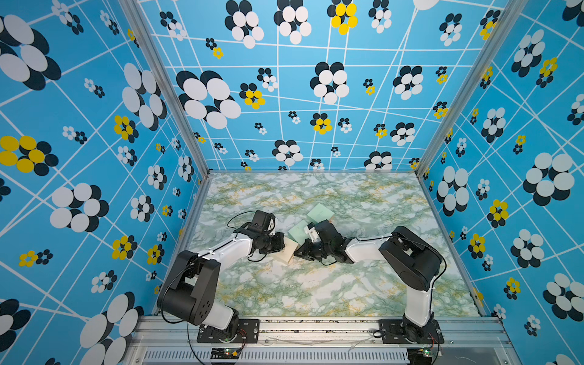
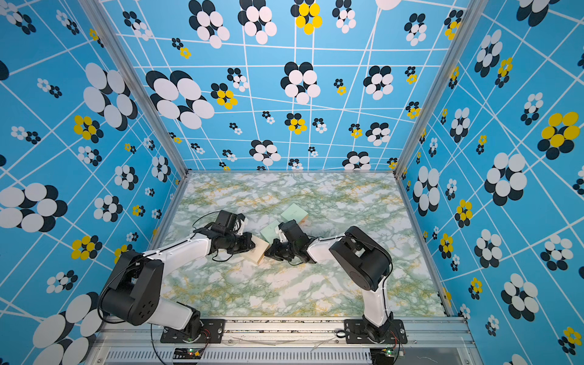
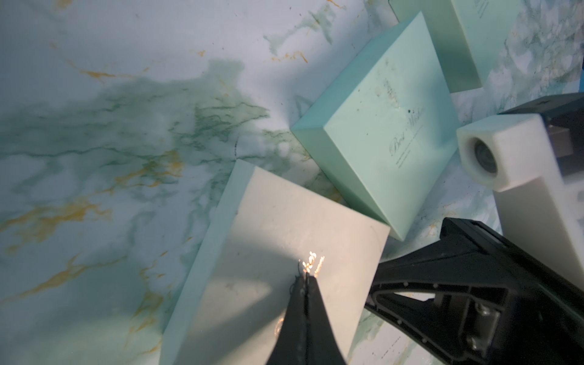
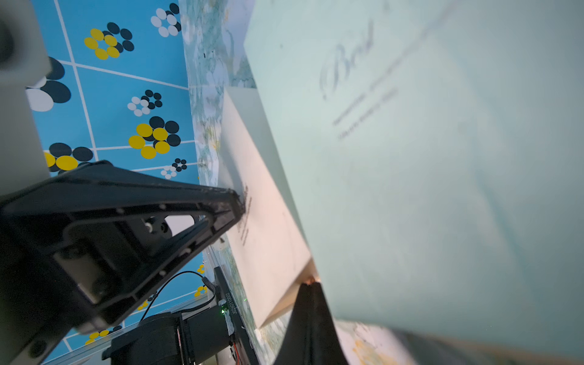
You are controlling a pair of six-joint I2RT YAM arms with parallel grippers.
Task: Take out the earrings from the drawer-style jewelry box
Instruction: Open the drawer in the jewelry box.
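Left tool (image 3: 305, 279), tips together, on cream box (image 3: 278, 227) top; right tool (image 4: 309, 284) likewise at its edge.

White shells (image 1: 226, 249), black joints (image 1: 410, 256), thin black cables (image 4: 189, 271); black left claw (image 3: 304, 278), black right claw (image 4: 311, 284); screwed black base plates (image 1: 251, 328).

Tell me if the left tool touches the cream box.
Touching: right wrist view shows the left tool tip pressed on the cream box top, no gap.

Marbled tabletop (image 1: 316, 284), blue flowered walls (image 1: 284, 94)
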